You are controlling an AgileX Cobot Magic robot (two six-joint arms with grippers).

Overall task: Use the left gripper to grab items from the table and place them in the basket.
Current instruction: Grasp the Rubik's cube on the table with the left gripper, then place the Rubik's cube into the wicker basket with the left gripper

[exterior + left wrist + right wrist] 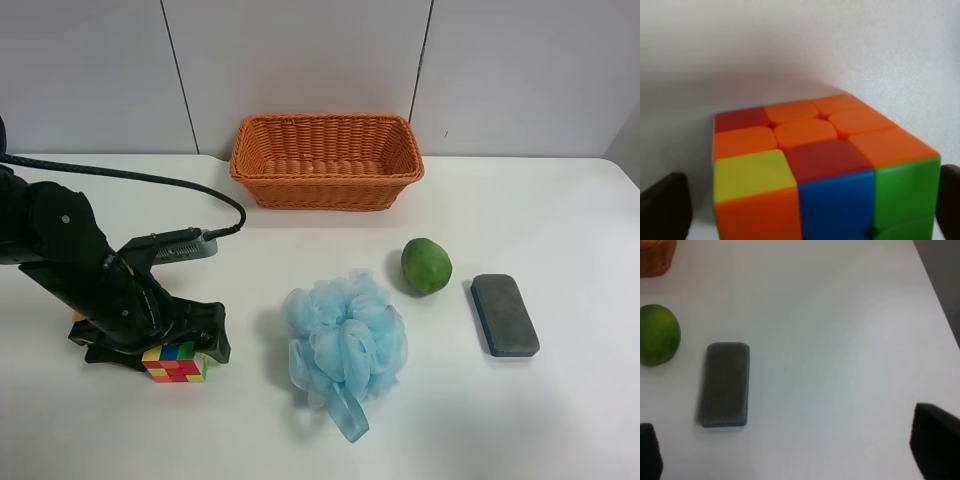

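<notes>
My left gripper [188, 345], on the arm at the exterior high view's left, hangs low over the multicoloured puzzle cube [175, 363]. In the left wrist view the cube [810, 170] sits between the two black fingers [665, 207], with a gap on one side; the jaws are open. The light-blue bath puff [345, 345], the green fruit [427, 265] and the grey-blue eraser [505, 314] lie on the white table [560, 420]. The wicker basket [327, 190] stands at the back. A sliver of orange [77, 317] shows behind the arm; the mango is otherwise hidden. My right gripper [795, 455] is open above the table beside the eraser [725, 385].
A black cable [150, 181] arcs from the left arm across the table in front of the basket. The green fruit [657, 335] and a corner of the basket [655, 257] show in the right wrist view. A grey panelled wall stands behind the table.
</notes>
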